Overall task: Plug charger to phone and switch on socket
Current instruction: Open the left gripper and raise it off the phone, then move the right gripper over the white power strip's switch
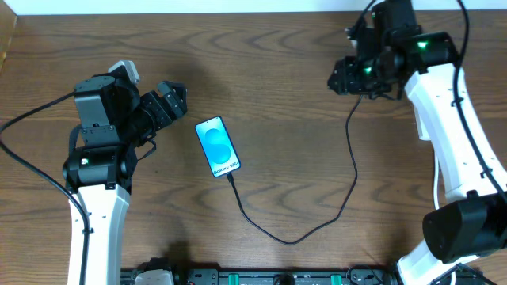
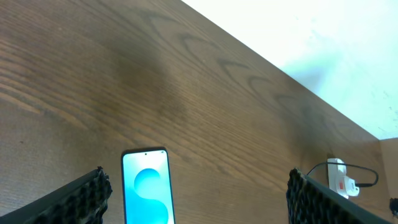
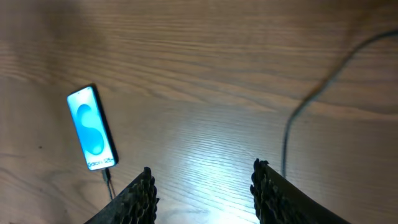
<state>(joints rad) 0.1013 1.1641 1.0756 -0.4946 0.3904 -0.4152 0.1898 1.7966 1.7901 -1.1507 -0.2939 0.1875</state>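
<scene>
The phone (image 1: 217,146) lies on the wooden table with its blue-cyan screen lit. The black charger cable (image 1: 317,226) is plugged into the phone's near end and loops right and up toward my right arm. My left gripper (image 1: 171,99) is open and empty, just left of the phone; the phone also shows in the left wrist view (image 2: 147,186) between the open jaws (image 2: 199,199). My right gripper (image 1: 342,77) is open and empty at the far right. The right wrist view shows the phone (image 3: 92,127), the cable (image 3: 292,121) and the open jaws (image 3: 202,193). The socket (image 2: 339,176) appears small and white in the left wrist view; overhead it is hidden under the right arm.
A pale wall (image 2: 323,50) bounds the table's far edge. A dark rail (image 1: 269,277) with fittings runs along the near edge of the table.
</scene>
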